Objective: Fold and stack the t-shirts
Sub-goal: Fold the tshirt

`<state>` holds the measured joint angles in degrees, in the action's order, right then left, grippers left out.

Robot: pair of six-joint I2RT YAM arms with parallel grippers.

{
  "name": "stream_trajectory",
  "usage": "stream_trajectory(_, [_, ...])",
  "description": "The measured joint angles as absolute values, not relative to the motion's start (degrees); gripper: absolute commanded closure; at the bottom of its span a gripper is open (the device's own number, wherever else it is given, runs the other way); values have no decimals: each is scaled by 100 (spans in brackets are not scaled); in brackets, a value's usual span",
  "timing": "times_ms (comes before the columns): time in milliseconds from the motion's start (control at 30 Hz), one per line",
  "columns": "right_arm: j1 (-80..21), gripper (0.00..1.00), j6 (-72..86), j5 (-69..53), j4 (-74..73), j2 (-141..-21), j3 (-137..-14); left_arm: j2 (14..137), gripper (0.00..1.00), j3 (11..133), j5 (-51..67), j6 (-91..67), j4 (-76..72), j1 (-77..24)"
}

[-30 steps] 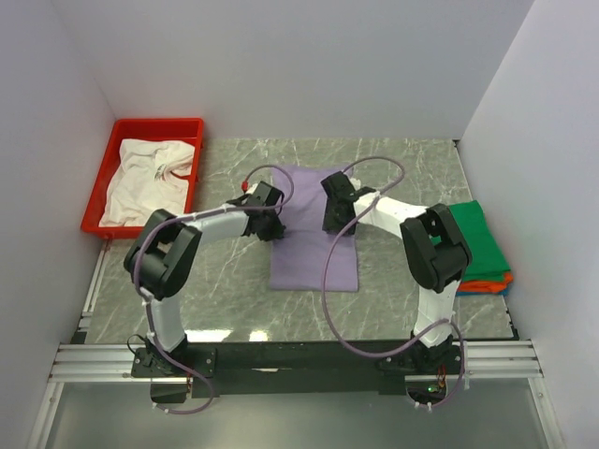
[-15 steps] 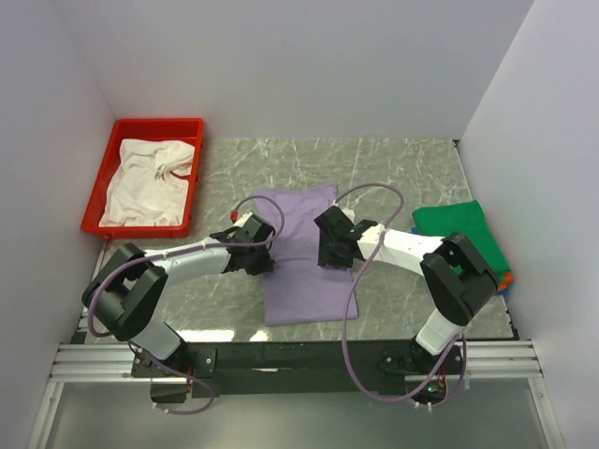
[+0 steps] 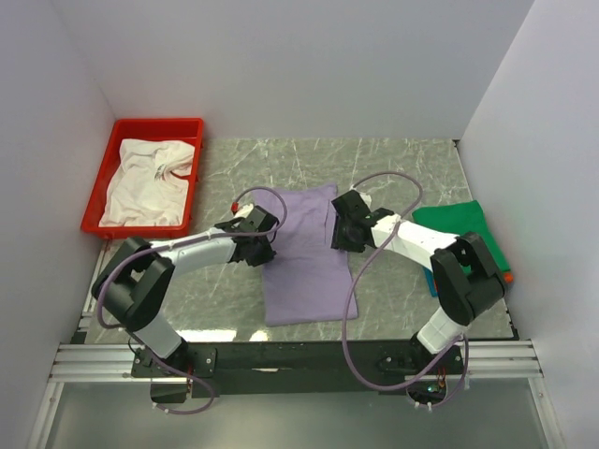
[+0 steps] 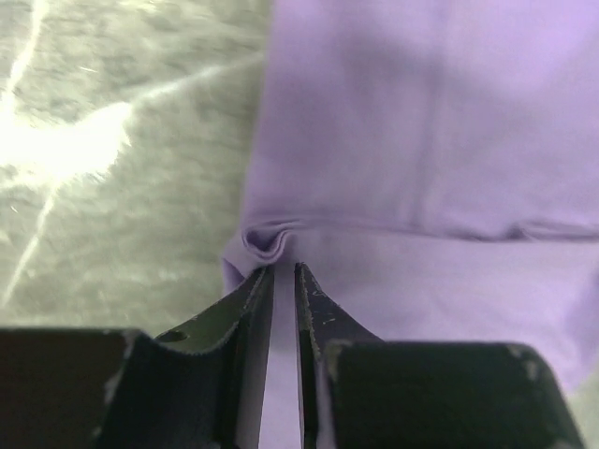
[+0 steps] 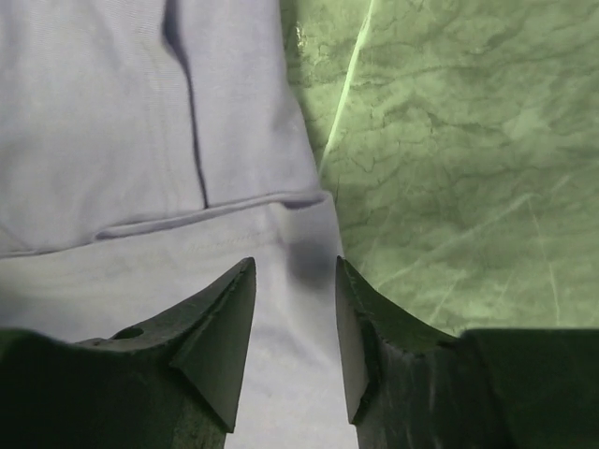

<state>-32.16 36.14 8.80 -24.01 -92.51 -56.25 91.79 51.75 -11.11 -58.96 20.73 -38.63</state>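
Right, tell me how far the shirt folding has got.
Done: green shirt lies folded at the right. In hand: lavender shirt, part-folded, with the left gripper slightly open over its edge and the right gripper open over the other edge. Left: white shirt lies crumpled in the red tray.

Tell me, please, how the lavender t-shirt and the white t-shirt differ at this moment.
The lavender t-shirt lies flat on the table; the white t-shirt lies crumpled in the red tray. The left gripper and right gripper are at the lavender t-shirt's side edges; neither is near the white t-shirt. Both are apart from the folded stack.
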Motion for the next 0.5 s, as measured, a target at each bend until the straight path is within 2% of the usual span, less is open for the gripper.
stream_trajectory(300, [-3020, 71, 3507, 694, -2071, -9699, -5509, 9476, 81, 5240, -1061, -5787, 1911, -3647])
stream_trajectory(500, [-2700, 70, 3503, 471, -1796, -9605, -5315, 9476, 82, 5227, -1007, -5765, 1826, -3564])
